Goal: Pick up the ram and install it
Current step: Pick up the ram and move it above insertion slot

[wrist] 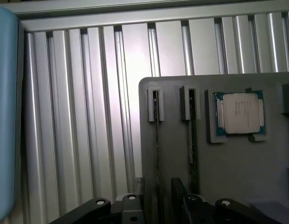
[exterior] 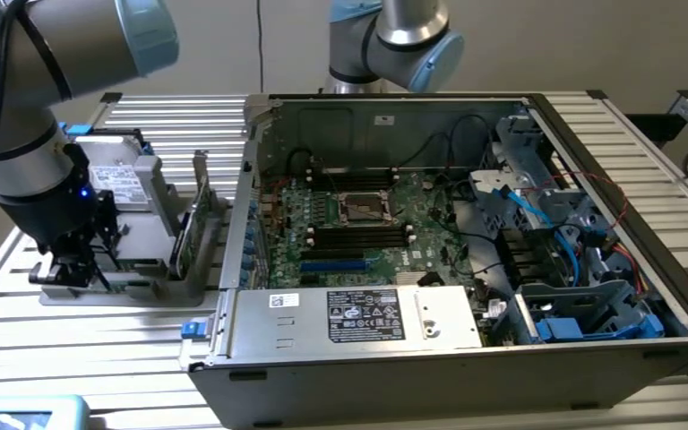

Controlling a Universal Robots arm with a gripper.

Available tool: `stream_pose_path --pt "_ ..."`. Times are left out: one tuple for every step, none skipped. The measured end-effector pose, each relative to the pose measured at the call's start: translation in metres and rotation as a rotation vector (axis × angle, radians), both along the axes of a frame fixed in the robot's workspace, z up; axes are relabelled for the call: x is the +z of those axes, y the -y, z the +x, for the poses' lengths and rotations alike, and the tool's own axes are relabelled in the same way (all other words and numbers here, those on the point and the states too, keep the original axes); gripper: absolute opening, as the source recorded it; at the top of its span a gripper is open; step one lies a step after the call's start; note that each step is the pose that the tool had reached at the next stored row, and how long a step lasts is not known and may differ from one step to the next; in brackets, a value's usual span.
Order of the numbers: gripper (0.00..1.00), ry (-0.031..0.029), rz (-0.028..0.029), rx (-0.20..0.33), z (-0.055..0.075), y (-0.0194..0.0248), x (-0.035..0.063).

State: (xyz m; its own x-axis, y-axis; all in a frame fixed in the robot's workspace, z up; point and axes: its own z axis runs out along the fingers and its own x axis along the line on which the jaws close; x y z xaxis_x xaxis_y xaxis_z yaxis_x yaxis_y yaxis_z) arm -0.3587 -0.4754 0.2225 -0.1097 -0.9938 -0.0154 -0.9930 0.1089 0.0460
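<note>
In the wrist view two thin ram sticks stand on edge in slots of a grey holder, one beside the other. My gripper is open just above the holder, its dark fingers standing on either side of the first stick without touching it. The exterior view has the gripper low over the near end of that holder, at the exterior view's left of the open computer case. Black memory slots lie on the motherboard inside the case.
A silver processor chip sits in the holder beside the sticks. A taller green card and a drive stand in the holder. Cables and a drive cage fill the case's right side. A ribbed aluminium table lies underneath.
</note>
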Motion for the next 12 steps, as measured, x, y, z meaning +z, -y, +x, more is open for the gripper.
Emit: stream_pose_path --pt "0.36 0.0001 0.0003 0.000 -0.0003 0.0000 -0.0012" --pt "0.36 0.0004 0.0010 0.000 -0.0006 0.0000 -0.0026" --pt "0.36 0.0006 0.0013 0.000 -0.0009 0.0000 -0.0038" --pt "0.36 0.0010 0.0016 0.000 -0.0013 0.0000 -0.0047" --pt "0.36 0.0014 0.0018 0.001 -0.0015 0.0000 -0.0053" --pt "0.36 0.0019 0.0019 0.002 -0.0018 0.0000 -0.0059" --pt "0.36 0.0029 0.0019 0.003 -0.0019 0.0000 -0.0064" --pt "0.36 0.0043 0.0019 0.004 -0.0021 -0.0002 -0.0069" --pt "0.36 0.0059 0.0019 0.005 -0.0022 -0.0006 -0.0074" --pt "0.36 0.0070 0.0019 0.006 -0.0022 -0.0010 -0.0081" --pt "0.36 0.0077 0.0019 0.007 -0.0022 -0.0017 -0.0087" --pt "0.36 0.0086 0.0020 0.007 -0.0023 -0.0023 -0.0098"
